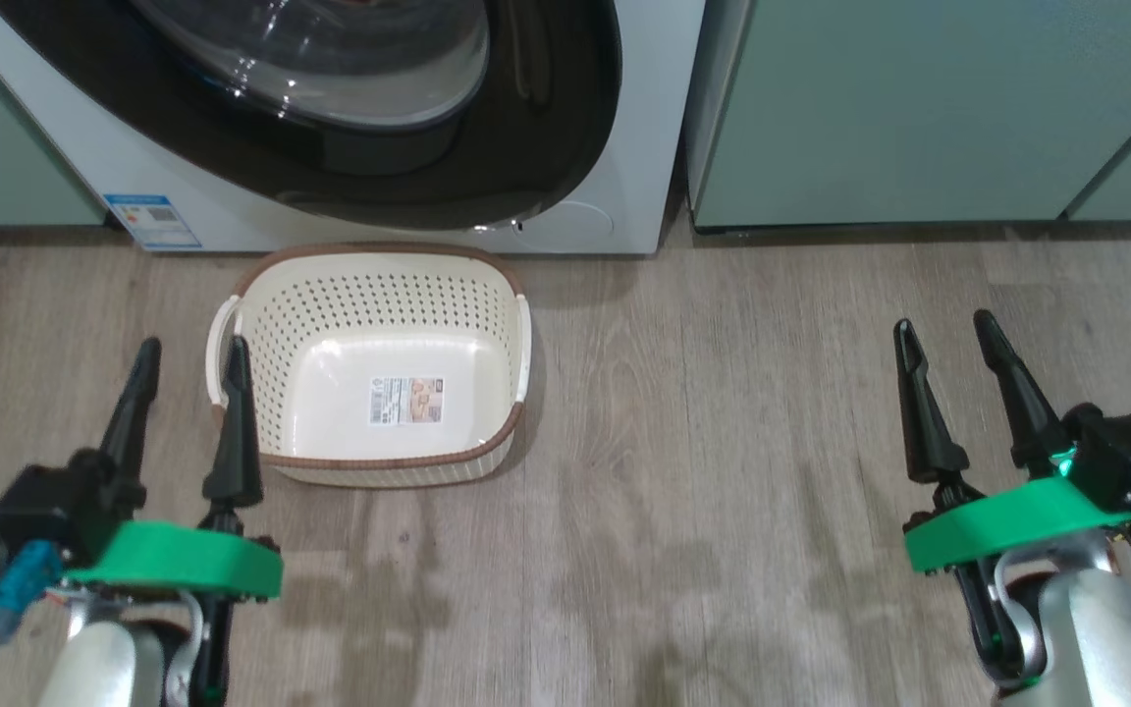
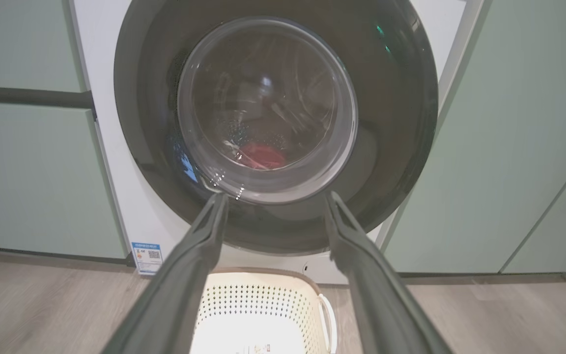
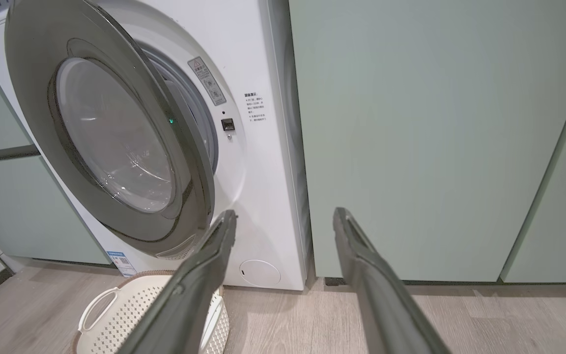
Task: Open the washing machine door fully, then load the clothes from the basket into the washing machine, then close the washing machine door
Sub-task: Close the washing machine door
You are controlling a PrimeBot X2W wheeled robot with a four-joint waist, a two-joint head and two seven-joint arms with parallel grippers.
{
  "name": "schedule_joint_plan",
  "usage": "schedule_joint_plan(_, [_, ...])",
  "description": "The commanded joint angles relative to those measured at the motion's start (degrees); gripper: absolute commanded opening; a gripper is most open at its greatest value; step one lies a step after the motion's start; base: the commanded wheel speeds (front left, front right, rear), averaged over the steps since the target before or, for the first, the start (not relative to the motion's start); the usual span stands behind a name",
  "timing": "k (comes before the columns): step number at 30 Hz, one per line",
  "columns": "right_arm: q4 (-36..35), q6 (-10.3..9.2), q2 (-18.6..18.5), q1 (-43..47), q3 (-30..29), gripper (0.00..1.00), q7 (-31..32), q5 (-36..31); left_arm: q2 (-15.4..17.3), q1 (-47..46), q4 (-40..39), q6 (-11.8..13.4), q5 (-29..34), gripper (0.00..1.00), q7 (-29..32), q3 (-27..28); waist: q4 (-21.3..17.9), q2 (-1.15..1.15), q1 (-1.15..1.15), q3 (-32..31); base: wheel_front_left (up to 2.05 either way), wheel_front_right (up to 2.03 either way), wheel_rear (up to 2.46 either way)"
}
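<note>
door (image 3: 116, 147): ajar, bars way in; slim gap at rt edge
basket (image 1: 379, 295): on floor below door, top open
floor (image 1: 723, 442): bare rt of basket

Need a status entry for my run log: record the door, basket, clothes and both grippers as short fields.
door: large round black-rimmed glass washing machine door, ajar, swung partway out from the white front-loading washer
basket: cream perforated plastic basket on the wood floor before the washer, empty but for its label
clothes: red fabric seen through the door glass, inside the washer
left gripper: open, holding nothing
right gripper: open, holding nothing
</note>
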Motion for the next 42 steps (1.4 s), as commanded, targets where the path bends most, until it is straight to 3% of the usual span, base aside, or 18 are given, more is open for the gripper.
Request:
schedule_joint_plan(1, [-2.3, 0.00, -0.2, 0.0, 0.8, 1.00, 0.6, -0.3, 0.8, -0.8, -0.8, 0.5, 1.6, 1.00, -1.2, 1.4, 0.3, 0.00, 0.00, -0.9, 0.00, 0.00, 0.00])
schedule_joint_plan(13, [-3.0, 0.00, -0.2, 2.4, 0.2, 1.00, 1.8, -0.4, 1.5, 0.2, 3.1, 1.6, 5.0, 1.00, -2.5, 1.0, 1.1, 0.00, 0.00, -3.5, 0.00, 0.00, 0.00])
schedule_joint_plan(37, [-2.8, 0.00, -0.2, 2.8, -0.1, 1.00, 1.4, 0.4, 1.5, -0.8, 5.8, 1.5, 5.2, 1.00, -2.9, 1.1, 0.8, 0.00, 0.00, -4.2, 0.00, 0.00, 0.00])
schedule_joint_plan(38, [-2.8, 0.00, -0.2, 2.8, -0.1, 0.87, 1.4, 0.4, 1.5, -0.8, 5.8, 1.5, 5.2, 1.00, -2.9, 1.1, 0.8, 0.00, 0.00, -4.2, 0.00, 0.00, 0.00])
schedule_joint_plan(40, [-2.7, 0.00, -0.2, 2.7, -0.2, 0.00, 1.5, 0.6, 1.4, -0.9, 5.8, 1.6, 5.2, 1.00, -2.9, 1.1, 1.0, 0.00, 0.00, -4.2, 0.00, 0.00, 0.00])
schedule_joint_plan(42, [-2.4, 0.00, -0.2, 2.6, -0.3, 0.00, 1.8, 0.5, 1.3, -1.0, 5.8, 1.6, 5.2, 1.00, -2.9, 1.0, 1.4, 0.00, 0.00, -4.0, 0.00, 0.00, 0.00])
